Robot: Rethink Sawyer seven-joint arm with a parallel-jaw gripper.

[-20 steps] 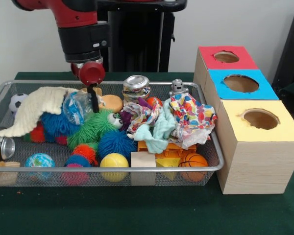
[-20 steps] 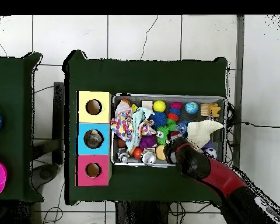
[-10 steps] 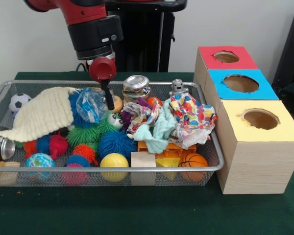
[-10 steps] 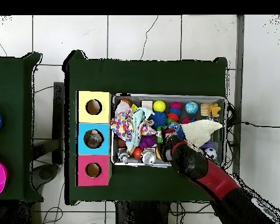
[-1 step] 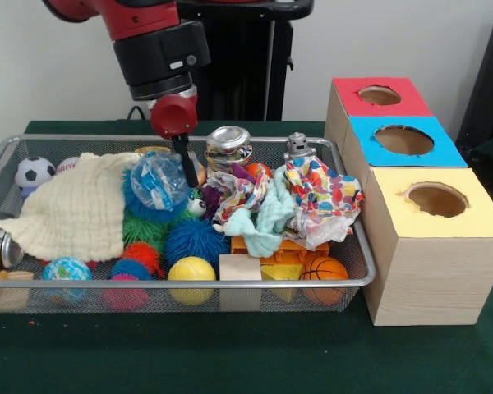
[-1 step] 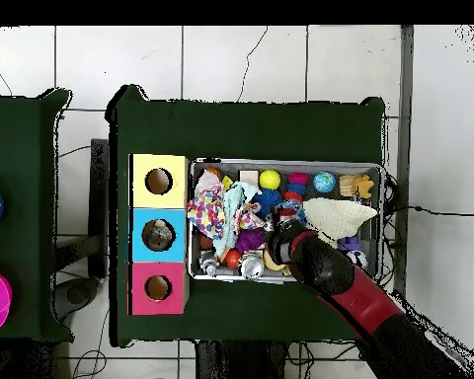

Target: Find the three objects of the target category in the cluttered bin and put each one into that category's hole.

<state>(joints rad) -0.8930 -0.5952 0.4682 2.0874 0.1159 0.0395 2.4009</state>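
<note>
The gripper [image 5: 183, 171] hangs over the wire-mesh bin [image 5: 357, 246], its fingers apparently pinching a crinkled blue plastic bag [image 5: 158, 182] beside the cream cloth [image 5: 74, 209].

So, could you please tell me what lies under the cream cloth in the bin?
The cream cloth drapes over spiky rubber toys: a green one and a red one peek out below its edge. Anything further beneath is hidden.

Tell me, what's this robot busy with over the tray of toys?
The red arm's gripper is down in the wire bin, right at a crumpled blue plastic bag resting on the spiky rubber balls beside a cream cloth. Whether it grips the bag is unclear. Three boxes with holes, red, blue and yellow, stand beside the bin.
</note>
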